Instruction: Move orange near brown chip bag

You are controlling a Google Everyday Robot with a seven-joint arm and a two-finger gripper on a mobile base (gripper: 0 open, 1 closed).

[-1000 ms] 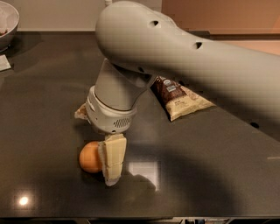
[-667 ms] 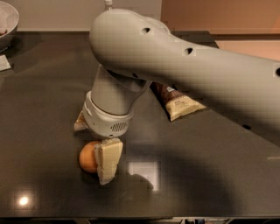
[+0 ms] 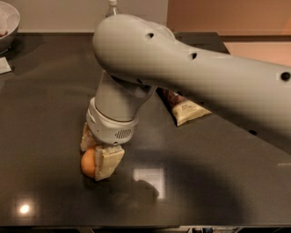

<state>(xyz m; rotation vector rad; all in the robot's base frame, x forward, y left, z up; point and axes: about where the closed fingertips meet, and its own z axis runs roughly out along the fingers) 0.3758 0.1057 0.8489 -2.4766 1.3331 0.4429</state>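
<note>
Lower now than a second ago: the wrist has dropped toward the tabletop and the arm [image 3: 204, 82] has swung further across, covering more of the brown chip bag [image 3: 187, 109]; the orange [image 3: 87, 164] sits about where it was. Camera view: the gripper [image 3: 96, 157] is down at the front left of the dark, glossy table [image 3: 218, 182], its cream, blocky pads [image 3: 109, 163] one on each side of the orange and closing in on it. The orange is round with matte skin and rests on the table; its right half is hidden behind the near pad. The chip bag lies flat well to the right and further back. Only a cream-yellow corner and a strip of dark brown show, and the rest is under the arm. The arm itself is smooth grey plastic, a fat rounded shell with small holes, cut off at the right edge. A grey bowl [image 3: 7, 22] is cropped at the top left corner, its contents unclear. A clear bottle top [image 3: 112, 6] peeks from behind the arm. A pale scrap [image 3: 3, 66] lies at the left edge and is hard to identify. Ceiling light glares on the tabletop.
</note>
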